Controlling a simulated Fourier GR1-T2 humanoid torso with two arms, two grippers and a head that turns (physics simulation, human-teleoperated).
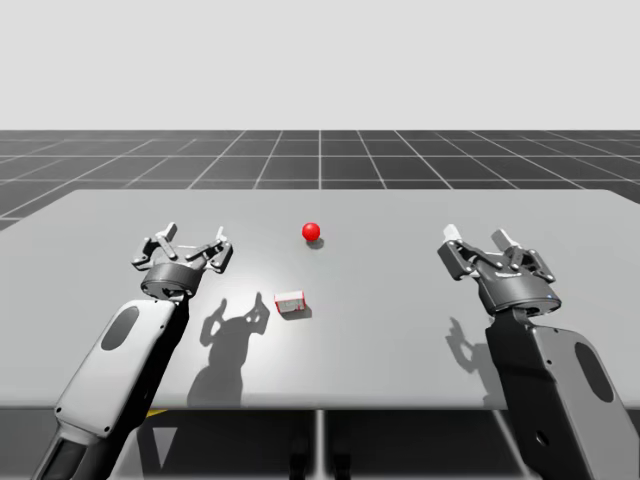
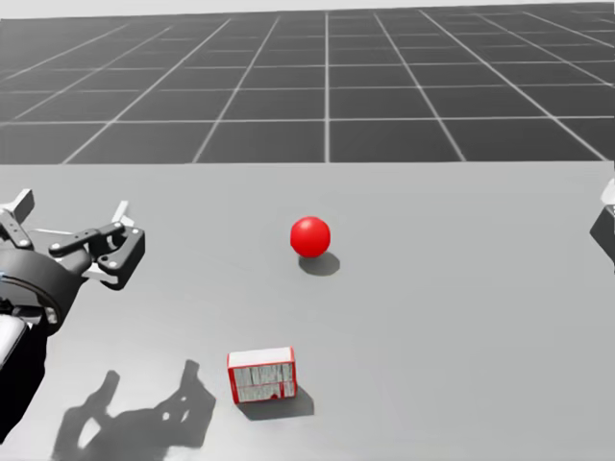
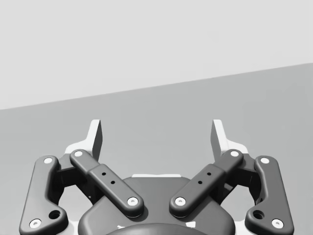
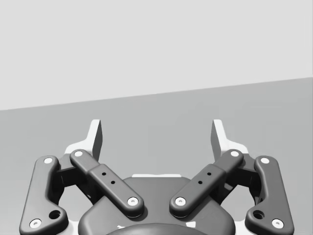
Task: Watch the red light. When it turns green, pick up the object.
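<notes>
Box (image 1: 291,303) (white, red-edged) near left pincer (image 1: 195,238); right pincer (image 1: 477,240) farther; both gaping, empty.

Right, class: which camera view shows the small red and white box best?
The head view: the box sits close and large, its pale face and red edges clear. The high view shows it smaller, nearer me than the red light.

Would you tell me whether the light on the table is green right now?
No, the light is plainly red, sitting on the table beyond the box.
</notes>
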